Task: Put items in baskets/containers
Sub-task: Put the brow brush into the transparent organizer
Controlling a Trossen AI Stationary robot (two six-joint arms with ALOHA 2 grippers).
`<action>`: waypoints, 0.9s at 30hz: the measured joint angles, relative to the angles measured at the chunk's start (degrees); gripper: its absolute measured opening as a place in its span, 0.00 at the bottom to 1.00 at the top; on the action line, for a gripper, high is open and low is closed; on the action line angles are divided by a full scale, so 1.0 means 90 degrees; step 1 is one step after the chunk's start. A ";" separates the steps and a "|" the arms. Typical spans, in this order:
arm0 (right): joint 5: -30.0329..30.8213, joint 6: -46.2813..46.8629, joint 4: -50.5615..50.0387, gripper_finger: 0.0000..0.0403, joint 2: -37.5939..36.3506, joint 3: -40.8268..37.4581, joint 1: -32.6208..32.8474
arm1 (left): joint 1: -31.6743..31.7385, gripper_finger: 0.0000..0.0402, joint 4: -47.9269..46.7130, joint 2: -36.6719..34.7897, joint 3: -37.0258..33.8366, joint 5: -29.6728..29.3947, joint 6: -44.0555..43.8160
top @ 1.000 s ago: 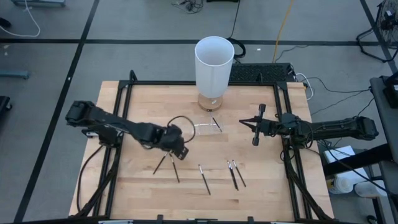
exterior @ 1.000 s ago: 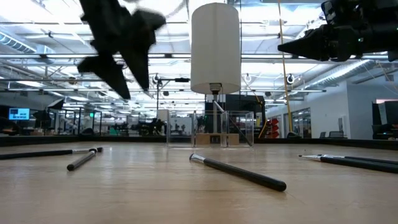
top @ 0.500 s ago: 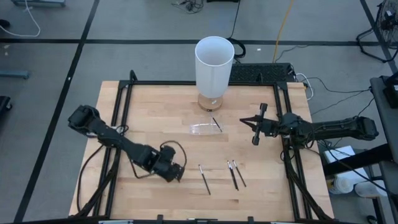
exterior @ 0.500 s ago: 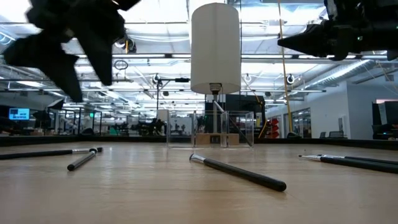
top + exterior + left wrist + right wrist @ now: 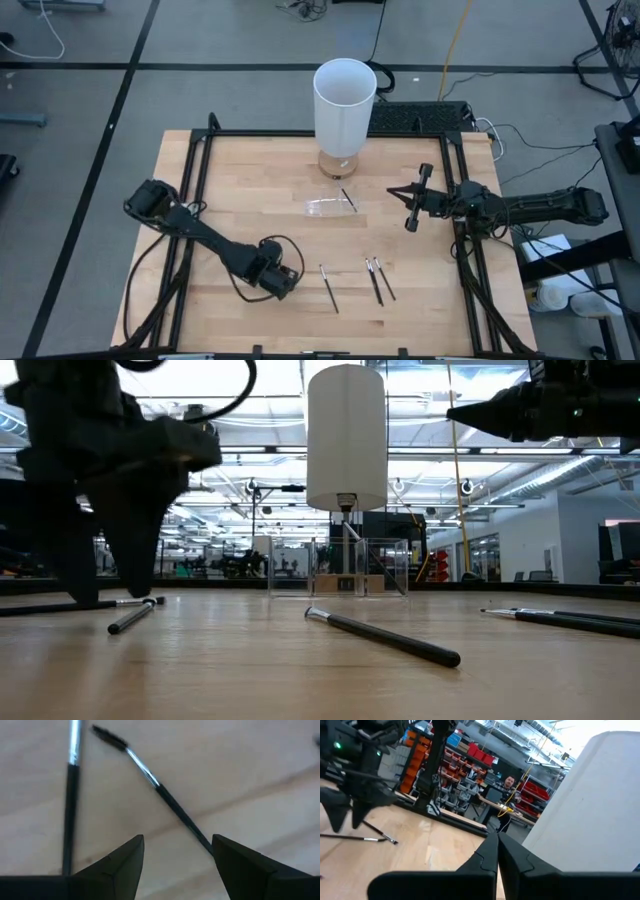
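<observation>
Pale wood planks are making up the table (image 5: pixel 230 170) I am working over, framed by a black rail, with bare wood lying open along the near edge and across the left half. I am seeing the tall white cylinder (image 5: pixel 344 105) standing upright at the far edge, and just in front of it the low clear container (image 5: pixel 331 207) is sitting, with one dark stick (image 5: pixel 348 199) leaning at its right end, its long axis running from far-left to near-right. My left gripper (image 5: pixel 279 283) is hanging low over the near-left part of the table, fingers (image 5: pixel 117 865) spread wide and gripping nothing; through its wrist camera I am looking down on two sticks (image 5: pixel 160 790) lying flat on the wood, one crossing diagonally between the fingers with its bristled tip pointing away, the other (image 5: pixel 71 795) running nearly straight beside it. My right gripper (image 5: pixel 410 208) is waiting well above the right side of the table, fingers pressed together and carrying nothing. Three more sticks are lying near the front edge: one (image 5: pixel 329 288) alone, and a pair (image 5: pixel 378 280) close together to its right, all pointing roughly toward the far side, with open wood between them and the container.
</observation>
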 joint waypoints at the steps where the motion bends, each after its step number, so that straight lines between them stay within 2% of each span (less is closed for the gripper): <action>1: 0.0001 0.0065 0.0002 0.00 0.0002 0.0000 0.0000 | 0.0054 0.61 -0.0009 0.0000 0.0000 -0.0008 0.0008; 9: -0.0015 0.0416 0.0015 0.00 0.0002 0.0000 0.0000 | 0.0359 0.60 0.0099 0.0069 0.0002 -0.0125 0.0177; 12: -0.0019 0.0427 0.0017 0.00 0.0000 0.0000 0.0000 | 0.0391 0.57 0.0037 0.0170 0.0002 0.0051 0.0180; 18: -0.0010 0.0395 0.0067 0.00 0.0000 0.0000 0.0000 | 0.0532 0.42 0.0031 0.0422 0.0038 0.0321 0.0348; 27: -0.0006 0.0377 0.0097 0.00 0.0001 0.0000 0.0000 | 0.0761 0.19 -0.0185 0.0450 0.0180 0.0520 0.1436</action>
